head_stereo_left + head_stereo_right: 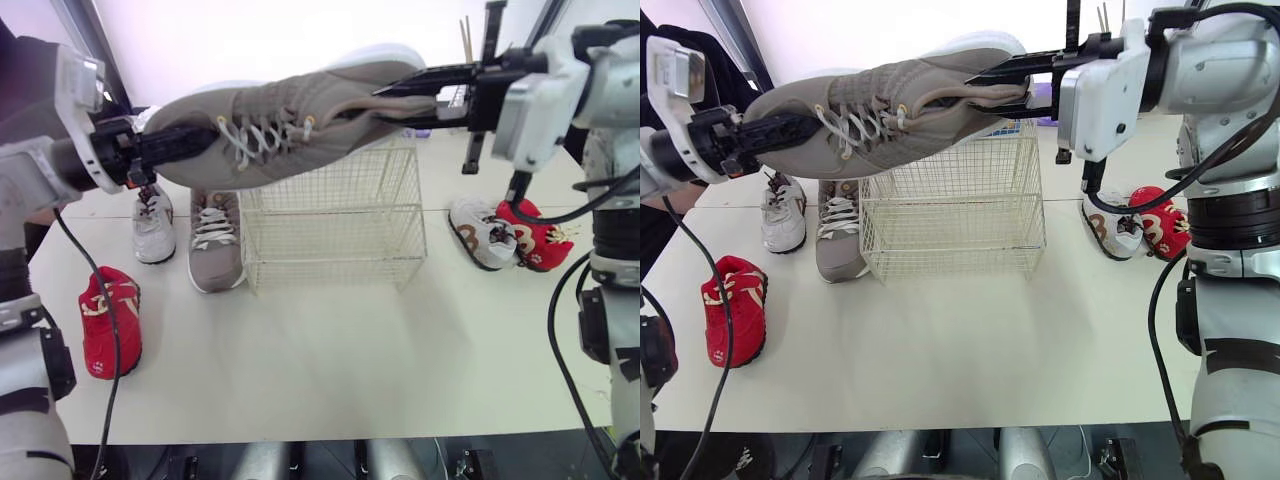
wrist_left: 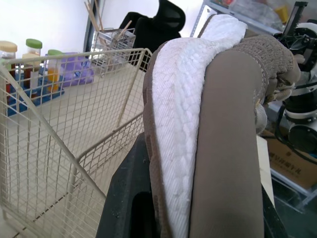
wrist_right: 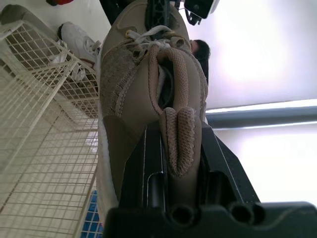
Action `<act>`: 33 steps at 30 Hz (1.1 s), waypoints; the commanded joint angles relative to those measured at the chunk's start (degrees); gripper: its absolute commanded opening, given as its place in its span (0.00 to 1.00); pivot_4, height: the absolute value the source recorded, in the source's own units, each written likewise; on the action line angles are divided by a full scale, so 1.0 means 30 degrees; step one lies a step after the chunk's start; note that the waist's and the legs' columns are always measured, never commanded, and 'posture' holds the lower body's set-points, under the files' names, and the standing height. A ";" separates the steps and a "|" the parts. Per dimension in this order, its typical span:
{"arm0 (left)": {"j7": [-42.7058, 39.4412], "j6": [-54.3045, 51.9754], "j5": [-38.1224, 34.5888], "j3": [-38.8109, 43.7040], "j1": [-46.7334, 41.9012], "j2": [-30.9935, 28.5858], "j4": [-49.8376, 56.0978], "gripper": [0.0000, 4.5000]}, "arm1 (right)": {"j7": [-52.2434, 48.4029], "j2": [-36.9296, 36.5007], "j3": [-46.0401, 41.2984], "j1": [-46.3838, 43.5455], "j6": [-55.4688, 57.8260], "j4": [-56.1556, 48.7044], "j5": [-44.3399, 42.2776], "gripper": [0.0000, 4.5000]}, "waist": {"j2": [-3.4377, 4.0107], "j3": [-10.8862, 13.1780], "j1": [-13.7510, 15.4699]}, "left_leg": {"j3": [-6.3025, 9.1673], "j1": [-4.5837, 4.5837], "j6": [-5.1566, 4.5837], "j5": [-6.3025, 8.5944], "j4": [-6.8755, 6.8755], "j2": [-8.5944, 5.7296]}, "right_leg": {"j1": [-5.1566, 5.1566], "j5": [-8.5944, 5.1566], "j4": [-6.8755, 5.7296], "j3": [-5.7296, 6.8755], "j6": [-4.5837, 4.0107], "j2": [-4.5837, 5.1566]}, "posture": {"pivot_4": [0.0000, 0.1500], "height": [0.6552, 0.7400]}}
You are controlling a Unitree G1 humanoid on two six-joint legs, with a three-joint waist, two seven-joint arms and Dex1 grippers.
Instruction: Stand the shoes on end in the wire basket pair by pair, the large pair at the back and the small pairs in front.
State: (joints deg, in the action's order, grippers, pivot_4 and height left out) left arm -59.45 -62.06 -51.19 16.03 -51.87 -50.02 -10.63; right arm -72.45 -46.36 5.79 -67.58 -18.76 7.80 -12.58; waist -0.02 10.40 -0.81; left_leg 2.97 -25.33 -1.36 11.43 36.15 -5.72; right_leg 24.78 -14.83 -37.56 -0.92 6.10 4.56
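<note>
Both arms hold one large grey shoe (image 1: 290, 120) in the air, above the wire basket (image 1: 335, 240) and clear of its rim. The left claw (image 1: 185, 142) is clenched on the toe end and the right claw (image 1: 405, 95) is clamped on the heel, so the shoe hangs almost level between them, the heel a little higher. Its laces face the robot and its white sole faces away. The basket stands on the desk (image 1: 330, 350). Just to its left lies the second grey shoe (image 1: 215, 245), with a small white shoe (image 1: 153, 228) beside it and a small red shoe (image 1: 110, 320) nearer the front edge. To the right of the basket, another white shoe (image 1: 482, 232) and another red shoe (image 1: 535, 235) lie touching
</note>
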 commanded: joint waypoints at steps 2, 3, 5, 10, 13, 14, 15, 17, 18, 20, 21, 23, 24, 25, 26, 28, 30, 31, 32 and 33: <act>0.0901 -0.0640 -0.1980 0.1997 -0.0023 0.0657 0.1463 0.14 | 0.0498 -0.0737 -0.1642 -0.0410 0.6532 -0.1588 -0.3156 0.45 | -0.0005 -0.0002 0.0038 | 0.0008 -0.0002 -0.0001 0.0000 0.0003 0.0000 | 0.0003 0.0000 -0.0004 0.0002 -0.0001 0.0003 | 1.00 1.00; 0.1531 -0.0877 -0.2400 0.2531 0.0068 0.0966 0.1606 0.14 | 0.0524 -0.1150 -0.2109 -0.0317 0.8821 -0.1669 -0.4233 0.58 | -0.0005 -0.0002 0.0075 | 0.0012 -0.0002 -0.0001 0.0001 0.0004 0.0000 | 0.0000 0.0000 -0.0004 0.0004 -0.0001 0.0003 | 1.00 1.00; 0.3136 -0.1389 -0.3596 0.3868 0.0488 0.1796 0.2183 0.14 | 0.1581 -0.1838 -0.3777 -0.0085 1.3822 -0.1213 -0.6796 0.80 | -0.0014 -0.0001 0.0180 | 0.0019 -0.0013 -0.0006 0.0004 0.0013 -0.0004 | -0.0005 0.0000 0.0000 0.0005 -0.0001 0.0017 | 1.00 1.00; 0.6408 -0.1942 -0.6228 0.5499 0.1481 0.3452 0.4215 0.14 | 0.4522 -0.2404 -0.7629 0.2471 2.2197 -0.1907 -1.1938 0.99 | -0.0040 -0.0011 0.0417 | 0.0031 -0.0008 -0.0100 0.0064 0.0013 -0.0006 | -0.0035 0.0001 0.0051 0.0007 -0.0006 0.0023 | 1.00 1.00; 0.8186 -0.1851 -0.7636 0.5830 0.1849 0.4426 0.5090 0.14 | 0.6653 -0.1347 -0.9567 0.4120 2.5168 -0.2610 -1.4781 0.99 | -0.0042 -0.0014 0.0425 | 0.0035 -0.0001 -0.0108 0.0065 0.0011 -0.0004 | -0.0036 0.0006 0.0033 0.0007 -0.0014 0.0023 | 1.00 1.00; 0.8713 -0.1692 -0.8077 0.5810 0.1992 0.4789 0.5432 0.14 | 0.7428 -0.0692 -1.0038 0.4732 2.5959 -0.2935 -1.5851 0.99 | -0.0036 -0.0015 0.0395 | 0.0038 0.0011 -0.0109 0.0066 0.0014 -0.0001 | -0.0050 0.0007 0.0029 0.0009 -0.0015 0.0021 | 1.00 1.00; 0.9245 -0.1499 -0.8478 0.5760 0.2112 0.5156 0.5725 0.14 | 0.8209 0.0086 -1.0423 0.5240 2.6488 -0.3283 -1.6853 0.99 | -0.0036 -0.0016 0.0387 | 0.0032 0.0010 -0.0109 0.0064 0.0015 -0.0001 | -0.0045 0.0007 0.0027 0.0005 -0.0014 0.0022 | 1.00 1.00; 1.0241 -0.1089 -0.9236 0.5582 0.2206 0.5905 0.6091 0.14 | 0.9670 0.1969 -1.0545 0.5786 2.6820 -0.3996 -1.8376 0.99 | -0.0038 -0.0017 0.0361 | 0.0030 0.0008 -0.0104 0.0060 0.0014 -0.0001 | -0.0040 0.0007 0.0017 0.0005 -0.0014 0.0019 | 1.00 1.00; 1.0594 -0.0928 -0.9455 0.5465 0.2249 0.6178 0.6236 0.14 | 1.0147 0.2775 -1.0404 0.5844 2.6788 -0.4339 -1.8888 0.99 | -0.0038 -0.0018 0.0329 | 0.0028 0.0007 -0.0099 0.0055 0.0025 -0.0001 | -0.0039 0.0008 0.0004 0.0005 -0.0013 0.0018 | 1.00 1.00; 1.1231 -0.0617 -0.9917 0.5273 0.2269 0.6675 0.6380 0.14 | 1.0819 0.4035 -0.9849 0.5609 2.6561 -0.4756 -1.9270 0.99 | -0.0036 -0.0017 0.0297 | 0.0024 0.0006 -0.0024 0.0009 0.0030 -0.0002 | -0.0032 0.0008 -0.0009 0.0003 -0.0013 0.0016 | 1.00 1.00; 1.1492 -0.0411 -1.0063 0.5145 0.2263 0.6900 0.6421 0.14 | 1.0984 0.4590 -0.9479 0.5384 2.6341 -0.4877 -1.9256 0.99 | -0.0037 -0.0017 0.0306 | 0.0024 0.0004 -0.0019 0.0006 0.0030 -0.0002 | -0.0030 0.0009 -0.0014 0.0004 -0.0012 0.0016 | 1.00 1.00; 1.1924 -0.0055 -1.0356 0.4878 0.2276 0.7253 0.6491 0.14 | 1.1089 0.5515 -0.8824 0.4862 2.5710 -0.4968 -1.9024 0.99 | -0.0037 -0.0017 0.0304 | 0.0020 0.0003 -0.0013 0.0002 0.0034 -0.0004 | -0.0030 0.0009 -0.0014 0.0004 -0.0012 0.0014 | 1.00 1.00; 1.2060 0.0093 -1.0441 0.4734 0.2341 0.7380 0.6571 0.14 | 1.1300 0.5975 -0.8681 0.4503 2.5388 -0.4774 -1.8965 0.99 | -0.0037 -0.0017 0.0305 | 0.0018 0.0003 -0.0013 0.0002 0.0037 -0.0005 | -0.0032 0.0009 -0.0012 0.0003 -0.0012 0.0014 | 1.00 1.00; 1.2167 0.0235 -1.0483 0.4586 0.2438 0.7483 0.6668 0.14 | 1.1550 0.6385 -0.8641 0.4151 2.5076 -0.4522 -1.8920 0.99 | -0.0038 -0.0017 0.0317 | 0.0020 0.0004 -0.0013 0.0002 0.0041 -0.0004 | -0.0034 0.0009 -0.0012 0.0005 -0.0012 0.0013 | 1.00 1.00; 1.2320 0.0349 -1.0550 0.4451 0.2561 0.7617 0.6755 0.14 | 1.1679 0.6766 -0.8590 0.3791 2.4780 -0.4283 -1.8920 0.99 | -0.0039 -0.0018 0.0332 | 0.0020 0.0004 -0.0013 0.0002 0.0042 -0.0005 | -0.0035 0.0009 -0.0013 0.0005 -0.0012 0.0011 | 1.00 1.00; 1.2488 0.0566 -1.0649 0.4185 0.2922 0.7782 0.7030 0.14 | 1.1606 0.7231 -0.8417 0.3253 2.4187 -0.4031 -1.8698 0.99 | -0.0040 -0.0019 0.0354 | 0.0020 0.0004 -0.0013 0.0002 0.0048 -0.0005 | -0.0039 0.0009 -0.0012 0.0006 -0.0012 0.0009 | 1.00 1.00; 1.2718 0.0886 -1.0745 0.3988 0.3290 0.7863 0.7165 0.14 | 1.1730 0.7646 -0.8458 0.2771 2.3713 -0.3676 -1.8775 0.99 | -0.0040 -0.0019 0.0347 | 0.0021 0.0003 -0.0012 0.0002 0.0049 -0.0006 | -0.0042 0.0009 -0.0007 0.0007 -0.0012 0.0010 | 1.00 1.00; 1.2877 0.1079 -1.0804 0.3915 0.3448 0.7903 0.7165 0.14 | 1.1756 0.7792 -0.8467 0.2576 2.3538 -0.3512 -1.8809 0.99 | -0.0040 -0.0019 0.0354 | 0.0020 0.0002 -0.0012 0.0002 0.0049 -0.0006 | -0.0041 0.0009 -0.0006 0.0007 -0.0012 0.0010 | 1.00 1.00; 1.3042 0.1262 -1.0921 0.3872 0.3653 0.7945 0.7250 0.14 | 1.1811 0.7931 -0.8380 0.2427 2.3339 -0.3463 -1.8687 0.99 | -0.0040 -0.0019 0.0352 | 0.0021 0.0003 -0.0013 0.0002 0.0050 -0.0006 | -0.0041 0.0009 -0.0007 0.0008 -0.0012 0.0009 | 1.00 1.00; 1.3235 0.1422 -1.1107 0.3843 0.3808 0.8003 0.7330 0.14 | 1.1884 0.8066 -0.8282 0.2293 2.3144 -0.3396 -1.8507 0.99 | -0.0040 -0.0019 0.0331 | 0.0020 0.0003 -0.0013 0.0002 0.0049 -0.0006 | -0.0040 0.0009 -0.0007 0.0007 -0.0012 0.0009 | 1.00 1.00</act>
State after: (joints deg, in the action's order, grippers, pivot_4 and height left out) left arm -20.45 -57.99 -82.96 28.76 -40.90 -25.93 9.25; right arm -36.90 -22.58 -18.23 -57.62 53.71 -0.89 -67.65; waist -0.14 10.35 0.18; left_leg 3.03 -25.32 -1.40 11.44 36.30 -5.74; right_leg 24.66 -14.81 -37.58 -0.90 6.07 4.59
